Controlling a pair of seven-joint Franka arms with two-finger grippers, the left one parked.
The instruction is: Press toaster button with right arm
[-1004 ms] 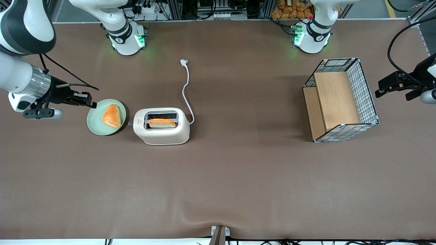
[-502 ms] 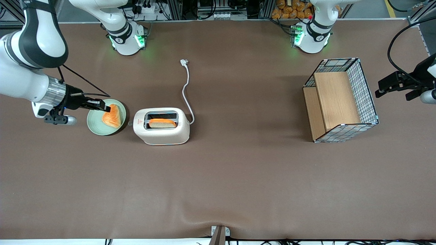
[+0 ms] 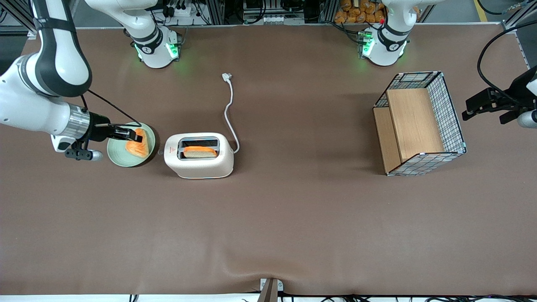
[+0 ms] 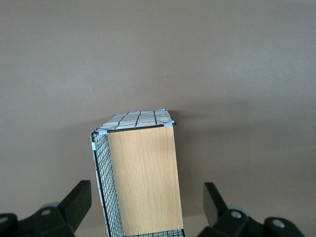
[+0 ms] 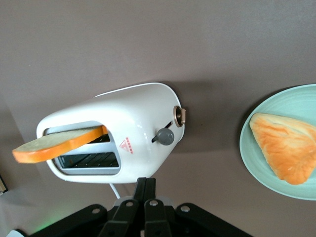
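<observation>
The cream-white toaster stands mid-table with a slice of toast in the slot nearer the front camera. It also shows in the right wrist view, where the small grey toaster button sticks out of its narrow end, beside a round beige dial. My right arm's gripper is shut and empty. It hovers over the green plate, a short way from the toaster's button end; its fingertips point at the toaster. The white cord runs from the toaster toward the arm bases.
The green plate holds a triangular pastry, seen also in the right wrist view. A wire basket with wooden panels stands toward the parked arm's end of the table.
My right gripper has moved toward the toaster, from the plate's outer edge to above the pastry, and has come lower. The toaster and toast have not moved.
</observation>
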